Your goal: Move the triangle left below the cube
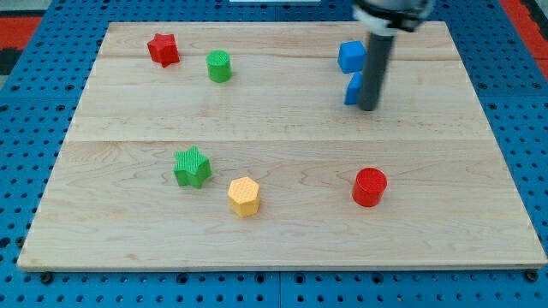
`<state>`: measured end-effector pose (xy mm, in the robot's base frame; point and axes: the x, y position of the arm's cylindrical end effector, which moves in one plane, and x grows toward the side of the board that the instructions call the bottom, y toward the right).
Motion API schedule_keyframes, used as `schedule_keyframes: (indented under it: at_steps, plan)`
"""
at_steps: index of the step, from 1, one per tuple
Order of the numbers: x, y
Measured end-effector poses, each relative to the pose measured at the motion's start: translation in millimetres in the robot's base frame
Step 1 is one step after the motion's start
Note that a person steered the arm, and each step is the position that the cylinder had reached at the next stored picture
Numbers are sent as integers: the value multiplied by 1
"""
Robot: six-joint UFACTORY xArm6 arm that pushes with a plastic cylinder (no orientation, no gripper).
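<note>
Wooden board (282, 128): rod's tip (366, 108), no pincer fitted, touches blue triangle's (351, 89) right side; blue cube (351, 56) just beyond.

the arm is seen only in part, at the view's top right, where a dark rounded mount is cut off by the upper edge. from it a straight dark rod (374, 68) is carried down, held upright with hardly any tilt. my tip (367, 108) is set on the board at the rod's lower end, in the upper right part of the view. no joints, links or wrist are shown above the mount, so the pose of the rest of the arm cannot be told
</note>
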<state>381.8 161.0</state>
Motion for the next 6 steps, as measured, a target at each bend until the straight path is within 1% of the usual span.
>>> schedule_keyframes:
  at_steps: [1, 2, 4, 5, 6]
  plan:
    - [-8, 27]
    - [-9, -17]
    - [-38, -97]
    - [-36, -92]
    - [-25, -69]
